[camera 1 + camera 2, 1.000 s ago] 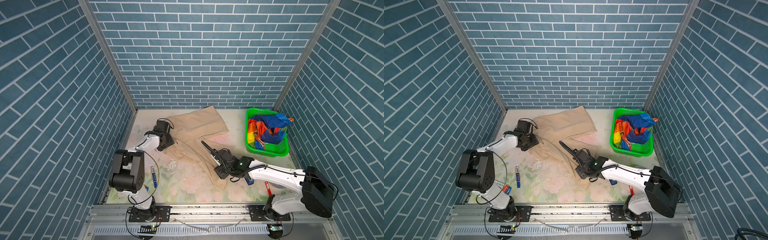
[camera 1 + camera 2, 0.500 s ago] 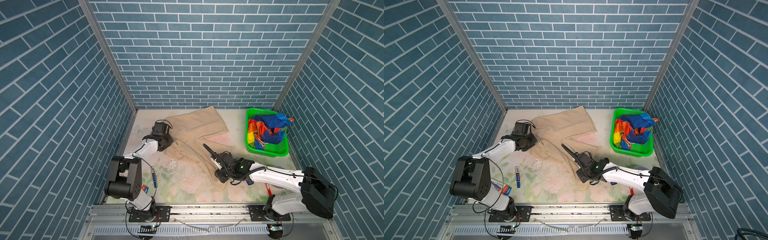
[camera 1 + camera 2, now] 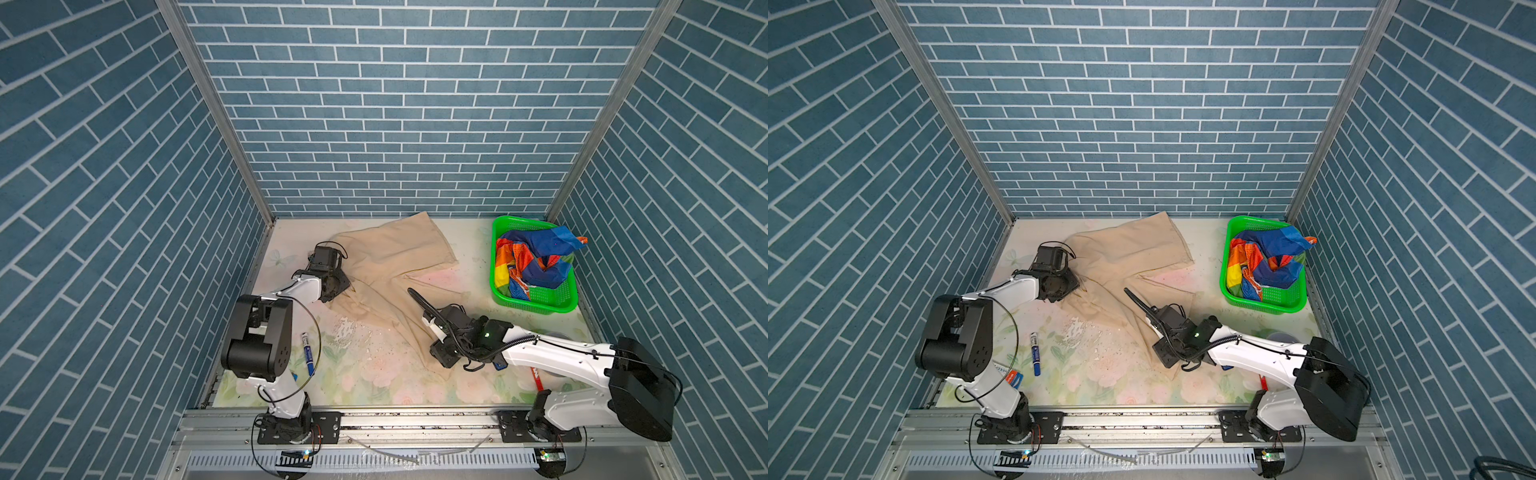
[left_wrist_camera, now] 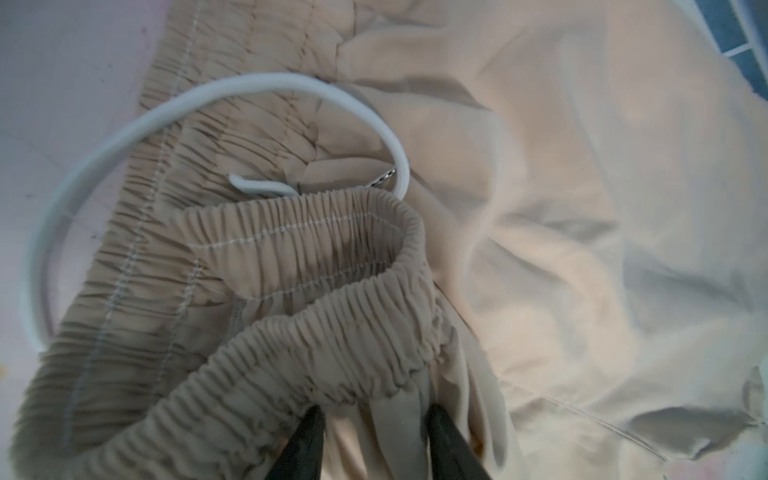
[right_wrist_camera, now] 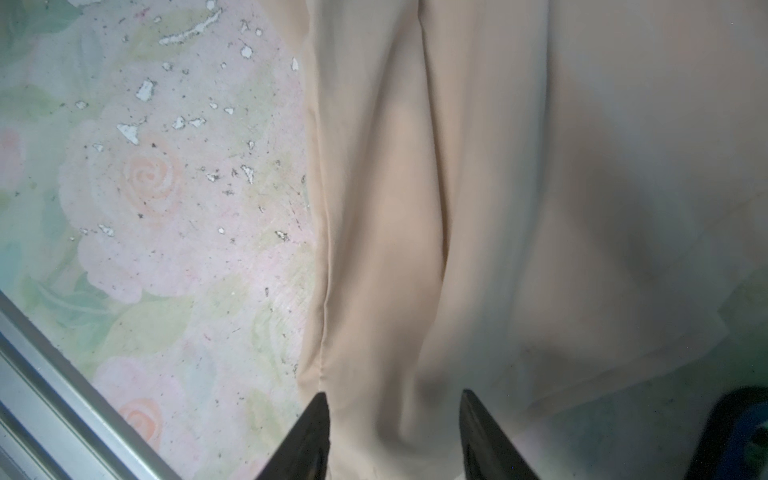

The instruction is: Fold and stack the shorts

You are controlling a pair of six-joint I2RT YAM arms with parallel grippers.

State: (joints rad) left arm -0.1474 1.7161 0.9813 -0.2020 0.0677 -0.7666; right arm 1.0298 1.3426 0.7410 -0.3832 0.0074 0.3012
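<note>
The plain beige cloth shorts (image 3: 390, 257) lie spread but rumpled mid-table. The shiny rainbow-striped shorts (image 3: 536, 262) sit bunched in the green plastic mesh basket (image 3: 544, 296), well apart. The left gripper (image 4: 374, 411) stands spread astride cloth just under the gathered waistband (image 4: 324, 345), and the right gripper (image 5: 394, 395) is likewise spread over one leg near its end. Both should bite every layer before lifting together. Blue brick-pattern walls (image 3: 395, 124) enclose a worn floral mat (image 3: 374, 386), where a blue marker pen (image 3: 308, 353) lies aside
</note>
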